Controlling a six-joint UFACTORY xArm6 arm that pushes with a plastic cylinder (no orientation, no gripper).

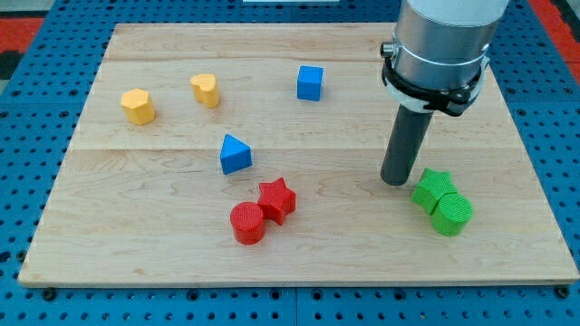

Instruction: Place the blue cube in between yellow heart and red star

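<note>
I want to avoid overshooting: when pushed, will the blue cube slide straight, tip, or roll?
The blue cube sits on a flat face on the smooth wooden board, so it will probably slide, not roll. It looks squat, so tipping seems unlikely. An off-centre push from my tip may turn it.

blue cube (310, 82) upright, top centre | yellow heart (206, 90) upper left | red star (277, 199) lower centre

Arm upright at view's right; my tip (396, 180) resting on board.
</note>
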